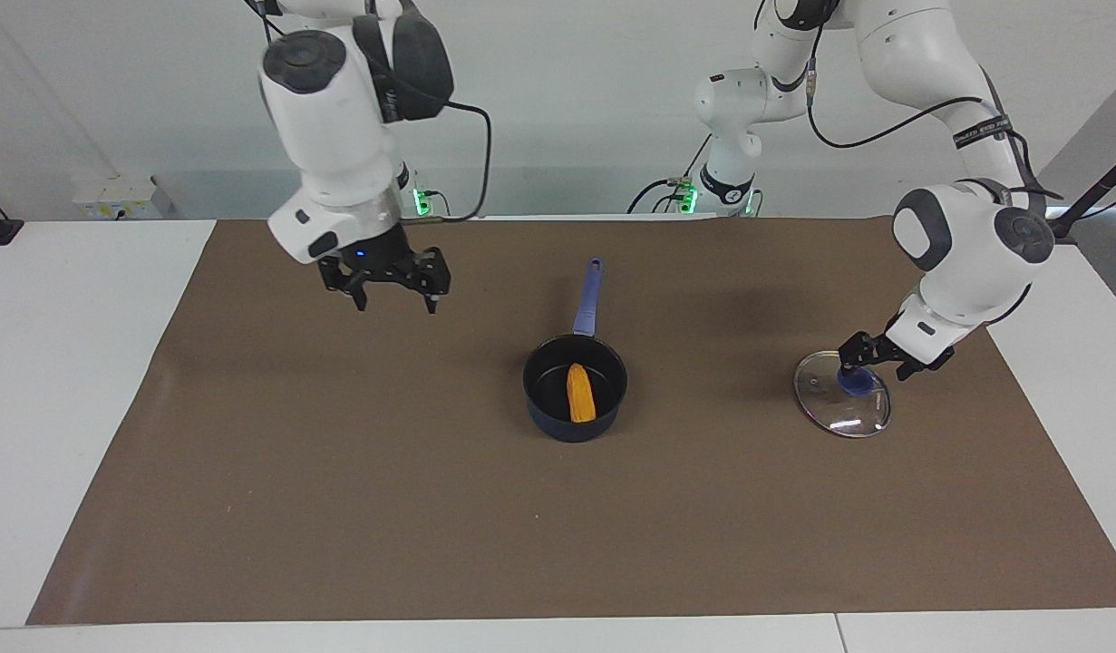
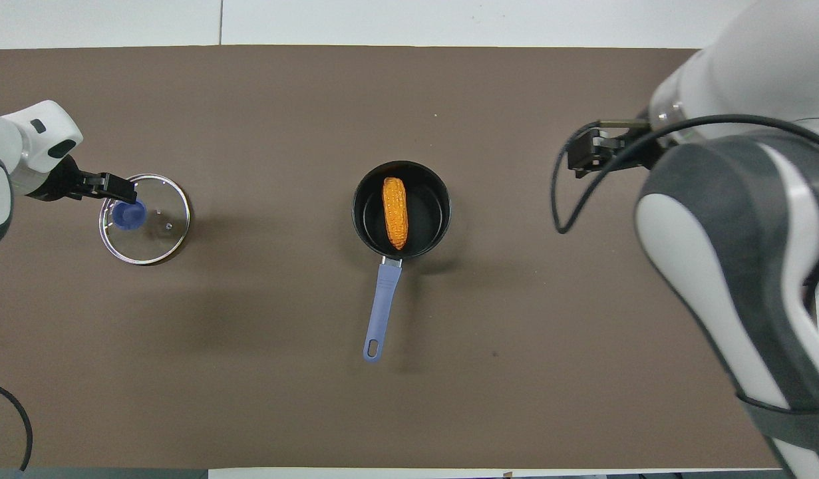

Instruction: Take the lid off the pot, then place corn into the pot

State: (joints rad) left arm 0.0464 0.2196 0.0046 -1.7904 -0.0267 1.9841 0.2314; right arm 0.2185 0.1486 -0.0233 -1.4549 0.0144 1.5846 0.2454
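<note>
The navy pot (image 1: pixel 576 430) stands open at the middle of the brown mat, its light-blue handle pointing toward the robots. The corn (image 1: pixel 580 392) lies inside it; the overhead view shows the pot (image 2: pixel 444 199) and the corn (image 2: pixel 395 213) too. The glass lid (image 1: pixel 837 410) with its blue knob rests on the mat toward the left arm's end, also seen from overhead (image 2: pixel 162 226). My left gripper (image 1: pixel 884 365) is well above the knob, fingers apart; it also shows overhead (image 2: pixel 118 193). My right gripper (image 1: pixel 394 288) hangs open and empty over the mat toward the right arm's end, seen overhead too (image 2: pixel 573 159).
The brown mat (image 1: pixel 340 508) covers most of the white table. The arms' cables and bases stand at the robots' edge of the table.
</note>
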